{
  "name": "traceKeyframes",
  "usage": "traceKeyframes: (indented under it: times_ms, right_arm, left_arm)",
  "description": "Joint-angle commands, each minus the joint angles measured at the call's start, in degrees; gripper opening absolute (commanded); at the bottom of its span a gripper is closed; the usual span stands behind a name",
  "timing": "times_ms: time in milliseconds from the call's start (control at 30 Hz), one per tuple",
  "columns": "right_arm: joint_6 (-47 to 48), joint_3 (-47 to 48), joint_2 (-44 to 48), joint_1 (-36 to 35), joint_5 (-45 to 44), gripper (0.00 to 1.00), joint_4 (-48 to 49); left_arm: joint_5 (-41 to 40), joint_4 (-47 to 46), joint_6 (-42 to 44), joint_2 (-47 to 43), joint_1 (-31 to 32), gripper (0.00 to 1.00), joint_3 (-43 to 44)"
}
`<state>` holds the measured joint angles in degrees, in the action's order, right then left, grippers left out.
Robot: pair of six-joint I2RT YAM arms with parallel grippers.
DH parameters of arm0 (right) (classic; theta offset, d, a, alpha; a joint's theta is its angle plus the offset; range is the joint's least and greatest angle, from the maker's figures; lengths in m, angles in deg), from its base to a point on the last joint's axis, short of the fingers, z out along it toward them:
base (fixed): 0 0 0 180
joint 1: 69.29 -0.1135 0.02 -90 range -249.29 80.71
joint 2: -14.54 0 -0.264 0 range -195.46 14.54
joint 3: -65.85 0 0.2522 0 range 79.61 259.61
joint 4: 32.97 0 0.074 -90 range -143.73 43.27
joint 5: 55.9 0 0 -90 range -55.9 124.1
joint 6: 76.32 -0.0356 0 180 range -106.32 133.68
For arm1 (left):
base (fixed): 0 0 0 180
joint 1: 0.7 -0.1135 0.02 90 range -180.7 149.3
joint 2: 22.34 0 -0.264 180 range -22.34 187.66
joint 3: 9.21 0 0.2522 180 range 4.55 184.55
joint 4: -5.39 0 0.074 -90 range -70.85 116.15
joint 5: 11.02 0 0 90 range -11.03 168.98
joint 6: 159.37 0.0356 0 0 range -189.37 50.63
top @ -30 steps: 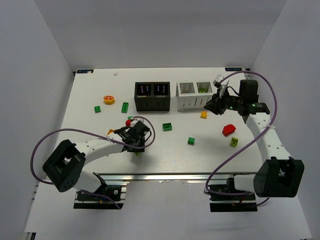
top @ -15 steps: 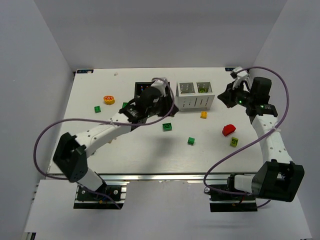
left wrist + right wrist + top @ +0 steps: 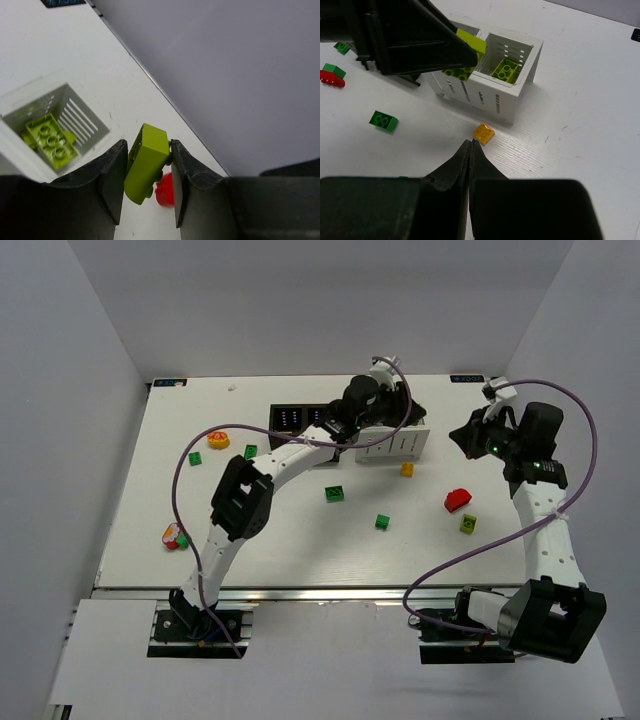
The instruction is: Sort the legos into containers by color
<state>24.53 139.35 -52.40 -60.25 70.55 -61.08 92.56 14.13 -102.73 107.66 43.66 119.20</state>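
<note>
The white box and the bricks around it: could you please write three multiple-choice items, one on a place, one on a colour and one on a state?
1. Where is the orange brick relative to the white box?
A) inside it
B) on the table beside it
C) atop it
2. What colour is the brick in the left gripper?
A) lime
B) red
C) orange
3. The right gripper is:
A) wide open
B) shut on a brick
C) shut, empty

1 B: it lies on bare table by the box's wall.
2 A: lime shows in its grip.
3 C: it is closed with nothing in it.
</note>
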Motion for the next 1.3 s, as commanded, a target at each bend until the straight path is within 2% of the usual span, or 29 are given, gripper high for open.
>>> traceKeyframes:
  times_ms: [0, 167, 300, 433, 567, 700, 833, 900, 933, 1067, 1267]
  right_arm:
    - [-0.66, -0.86, 1.98, 1.86, 1.7, 0.01, 1.96]
    - [-1.01, -2.0, 2.77, 3.0, 2.49, 0.01, 1.34]
    - [-0.92, -2.7, 3.13, 3.18, 2.66, 0.01, 1.25]
    - [-1.01, -2.88, 3.13, 3.27, 3.02, 0.02, 1.25]
    - [-1.01, -2.79, 3.21, 3.35, 2.93, 0.03, 1.17]
    - [-0.66, -2.88, 3.57, 3.62, 3.02, 0.04, 0.81]
    - [-0.57, -3.23, 3.83, 3.71, 3.02, 0.06, 0.38]
    - [-0.39, -3.32, 4.01, 3.79, 2.93, 0.09, 0.2]
    - [-0.39, -3.32, 4.18, 3.79, 2.93, 0.11, -0.15]
    - [-0.04, -3.5, 4.45, 3.88, 2.84, 0.19, -0.42]
    - [1.27, -3.15, 4.71, 4.06, 2.75, 0.31, -1.38]
  left_arm:
    - [0.13, -6.74, 0.76, 1.56, -0.06, 0.13, 6.46]
    - [-4.7, -11.16, 2.42, 3.95, 0.03, 0.16, 6.46]
    - [-8.21, -9.84, 5.85, 6.23, -0.06, 0.2, 8.66]
    - [-10.33, -9.4, 8.05, 8.08, -0.06, 0.28, 10.5]
    - [-11.74, -6.15, 9.28, 11.24, 0.03, 0.28, 14.89]
    - [-12.79, -6.06, 10.07, 12.12, -0.06, 0.32, 15.42]
    - [-14.81, -5.01, 10.69, 12.91, -0.06, 0.42, 16.66]
    - [-15.43, -4.74, 10.69, 12.92, -0.06, 0.45, 16.66]
    - [-15.52, -4.57, 10.6, 12.92, -0.06, 0.53, 16.66]
    - [-15.25, -4.65, 10.25, 12.83, -0.06, 0.67, 16.66]
    - [-15.87, -4.65, 9.99, 11.69, 0.03, 0.72, 16.83]
